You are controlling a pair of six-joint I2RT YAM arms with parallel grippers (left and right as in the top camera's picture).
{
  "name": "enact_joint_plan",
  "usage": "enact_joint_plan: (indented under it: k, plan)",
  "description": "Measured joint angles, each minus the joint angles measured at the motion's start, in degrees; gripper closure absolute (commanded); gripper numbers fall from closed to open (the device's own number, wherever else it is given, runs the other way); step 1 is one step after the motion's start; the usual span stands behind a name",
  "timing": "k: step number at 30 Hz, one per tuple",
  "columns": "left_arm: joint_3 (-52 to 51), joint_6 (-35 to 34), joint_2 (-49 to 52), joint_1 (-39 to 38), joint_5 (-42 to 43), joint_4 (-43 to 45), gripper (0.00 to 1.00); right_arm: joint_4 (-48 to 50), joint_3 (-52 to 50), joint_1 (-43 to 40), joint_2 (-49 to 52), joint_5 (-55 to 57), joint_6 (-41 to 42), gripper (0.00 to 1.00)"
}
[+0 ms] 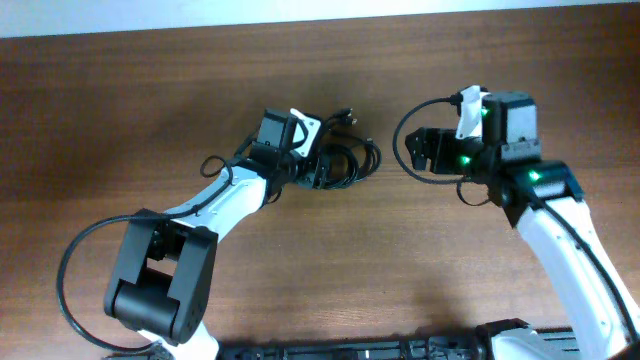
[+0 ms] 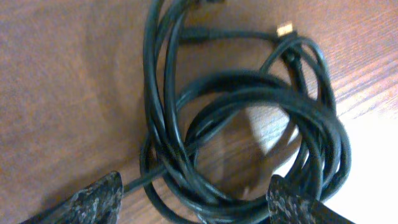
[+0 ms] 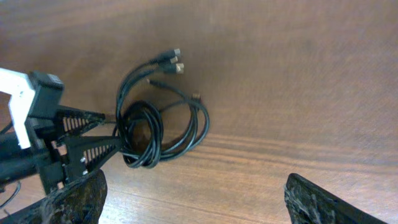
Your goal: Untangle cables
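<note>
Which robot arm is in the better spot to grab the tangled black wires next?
Probably left. The left gripper is open right at the black cables, fingers either side of the loops. The right gripper, also open, hangs apart from them.

I see a dark brown wood-grain table (image 1: 120, 110) filling every view, a pale strip (image 1: 100, 15) beyond its far edge overhead, and bright white glare (image 2: 373, 165) on the wood in the left wrist view.
</note>
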Motion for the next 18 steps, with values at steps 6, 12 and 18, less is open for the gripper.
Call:
enact_joint_plan:
  k: [6,12,18]
  plan:
    - [0.02,-1.51,0.00,0.02,7.72,-3.06,0.28,1.90,0.07,0.00,8.98,-7.32,2.58,0.19]
    - [0.02,-12.11,0.02,0.00,8.63,-2.99,0.22,2.19,0.11,0.00,10.38,-10.27,2.86,0.19]
    - [0.04,-17.35,0.00,-0.04,0.11,4.37,0.22,2.08,0.11,0.00,10.38,-10.69,2.95,0.19]
